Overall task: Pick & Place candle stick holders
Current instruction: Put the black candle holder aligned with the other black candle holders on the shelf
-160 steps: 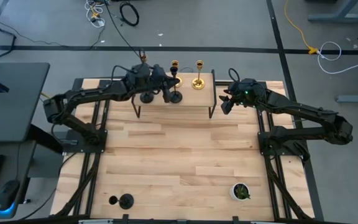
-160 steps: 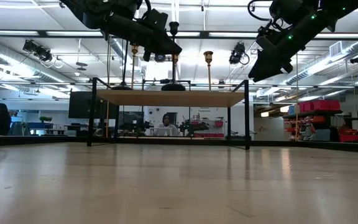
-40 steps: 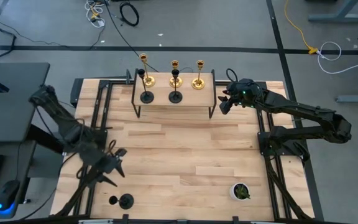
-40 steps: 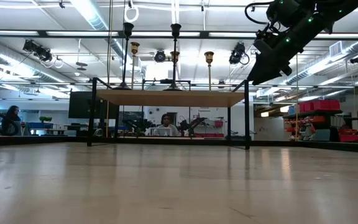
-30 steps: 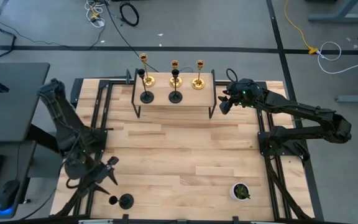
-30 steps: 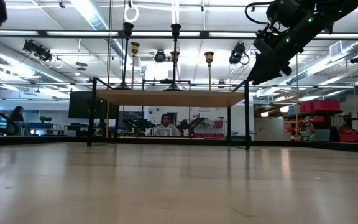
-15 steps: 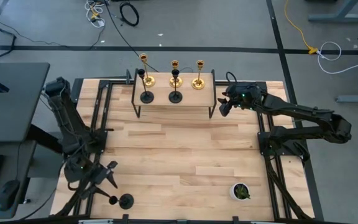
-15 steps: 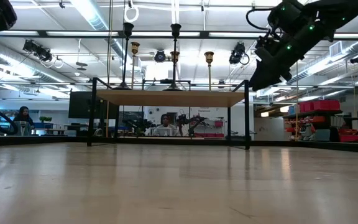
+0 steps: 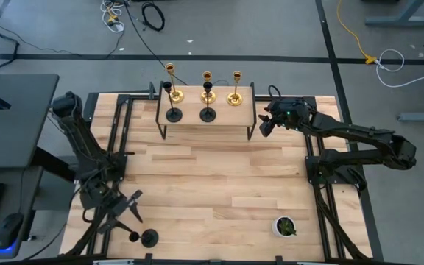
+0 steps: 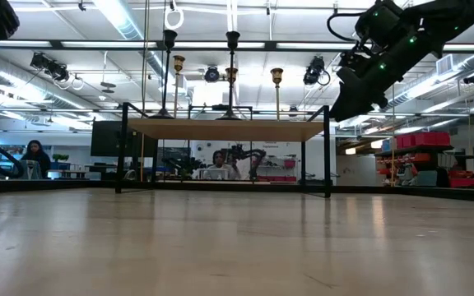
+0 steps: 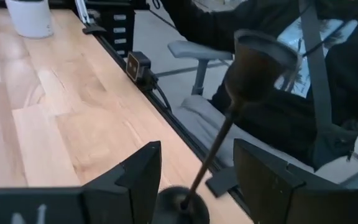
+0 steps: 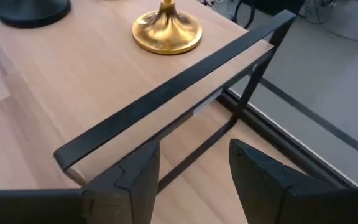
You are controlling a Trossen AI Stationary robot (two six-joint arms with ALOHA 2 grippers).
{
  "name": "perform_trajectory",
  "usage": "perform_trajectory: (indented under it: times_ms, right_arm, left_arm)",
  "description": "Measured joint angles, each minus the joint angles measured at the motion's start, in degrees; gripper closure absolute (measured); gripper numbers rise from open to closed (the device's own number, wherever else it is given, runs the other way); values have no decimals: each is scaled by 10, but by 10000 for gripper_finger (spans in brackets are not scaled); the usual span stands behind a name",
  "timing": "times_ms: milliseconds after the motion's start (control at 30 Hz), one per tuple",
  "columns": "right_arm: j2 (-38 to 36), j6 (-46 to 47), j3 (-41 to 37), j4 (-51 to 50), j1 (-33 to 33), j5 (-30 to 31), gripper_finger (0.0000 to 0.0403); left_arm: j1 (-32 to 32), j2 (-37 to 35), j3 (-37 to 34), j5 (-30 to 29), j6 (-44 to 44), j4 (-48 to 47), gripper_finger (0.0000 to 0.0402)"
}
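One black candle stick holder (image 9: 144, 238) stands on its round base near the table's front left corner. It also shows in the left wrist view (image 11: 229, 118). My left gripper (image 9: 132, 209) is open just beside it. In the left wrist view my left gripper (image 11: 194, 183) has a finger on either side of the stem, apart from it. Three gold holders (image 9: 207, 79) and two black holders (image 9: 174, 112) stand on the raised shelf (image 9: 205, 125) at the far edge. My right gripper (image 9: 264, 127) is open and empty at the shelf's right end.
A small white pot with a green plant (image 9: 285, 227) stands near the front right corner. The shelf's black frame bar (image 12: 173, 93) lies right in front of my right gripper. A camera (image 11: 139, 64) sits on the table's near edge. People sit in the room beyond.
My left arm has swung toward the table's near left corner, and its open gripper has come down close to the lone black holder. The holder has stayed where it was.
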Motion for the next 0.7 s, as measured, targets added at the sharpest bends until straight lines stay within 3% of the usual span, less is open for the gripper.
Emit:
perform_trajectory:
  times_ms: [100,333,533,700]
  right_arm:
    - [0,4,0,-1,0,-36,209]
    - [0,-51,-1,16,8,-189,209]
    - [-13,-57,0,21,19,-192,209]
    - [-24,-52,0,13,19,-131,209]
  left_arm:
    - [14,14,0,1,2,24,200]
    - [44,68,0,59,-3,81,200]
    - [50,82,0,60,2,101,200]
    - [50,82,0,60,2,101,200]
